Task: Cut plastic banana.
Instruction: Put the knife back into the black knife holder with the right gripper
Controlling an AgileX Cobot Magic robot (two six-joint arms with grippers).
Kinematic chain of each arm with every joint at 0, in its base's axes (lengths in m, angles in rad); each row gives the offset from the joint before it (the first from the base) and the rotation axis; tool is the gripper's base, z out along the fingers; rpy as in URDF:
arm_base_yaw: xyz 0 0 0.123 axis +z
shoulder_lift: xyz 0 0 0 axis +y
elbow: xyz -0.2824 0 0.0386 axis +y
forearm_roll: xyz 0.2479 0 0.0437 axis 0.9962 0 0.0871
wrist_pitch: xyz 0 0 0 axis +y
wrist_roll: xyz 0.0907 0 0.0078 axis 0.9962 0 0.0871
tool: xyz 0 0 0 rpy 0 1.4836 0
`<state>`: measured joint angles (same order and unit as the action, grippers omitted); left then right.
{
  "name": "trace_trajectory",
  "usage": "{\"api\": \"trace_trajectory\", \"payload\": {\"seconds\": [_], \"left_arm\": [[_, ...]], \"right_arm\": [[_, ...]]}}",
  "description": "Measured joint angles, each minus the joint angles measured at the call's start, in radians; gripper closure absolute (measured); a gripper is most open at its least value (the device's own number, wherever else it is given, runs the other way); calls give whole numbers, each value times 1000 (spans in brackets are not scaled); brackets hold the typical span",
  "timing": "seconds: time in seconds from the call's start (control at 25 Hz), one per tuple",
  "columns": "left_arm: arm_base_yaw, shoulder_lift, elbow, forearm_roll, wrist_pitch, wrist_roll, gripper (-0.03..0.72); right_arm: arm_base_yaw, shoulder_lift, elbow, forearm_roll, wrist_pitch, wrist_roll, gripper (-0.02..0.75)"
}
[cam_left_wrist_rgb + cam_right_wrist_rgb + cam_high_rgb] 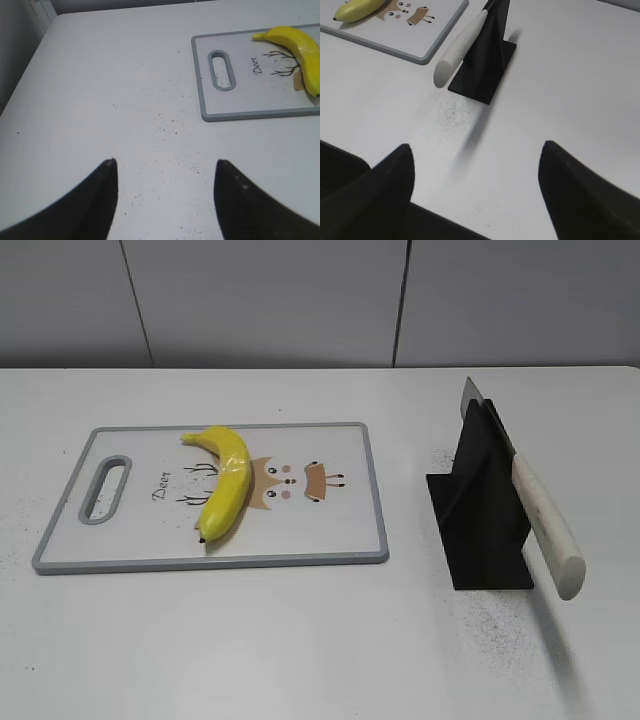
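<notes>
The plastic banana (224, 481) lies curved on a white cutting board (330, 530) with a grey rim; it also shows in the left wrist view (299, 45) and the right wrist view (360, 9). A knife with a white handle (545, 523) rests slanted in a black stand (480, 515), handle end toward the front; the handle shows in the right wrist view (460, 46). My left gripper (165, 172) is open and empty over bare table left of the board. My right gripper (476, 160) is open and empty, in front of the stand. Neither gripper shows in the exterior view.
The board (250, 114) has a grey handle slot (104, 490) at its left end and a deer drawing under the banana. The black stand (485, 65) stands to the right of the board. A grey wall runs behind the white table (300, 640).
</notes>
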<state>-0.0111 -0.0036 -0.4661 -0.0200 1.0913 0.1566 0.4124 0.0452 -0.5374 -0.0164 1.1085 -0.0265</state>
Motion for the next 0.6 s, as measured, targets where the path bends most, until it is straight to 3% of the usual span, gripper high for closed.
{"api": "trace_trajectory", "payload": {"seconds": [0.4,0.6], "left_arm": [[0,-1,0,2,0,0,129],[0,-1,0,2,0,0,131]], "right_arm": [[-19,-51,3,24,-42,0,154],[-105,-51,3,24,-46,0,154]]}}
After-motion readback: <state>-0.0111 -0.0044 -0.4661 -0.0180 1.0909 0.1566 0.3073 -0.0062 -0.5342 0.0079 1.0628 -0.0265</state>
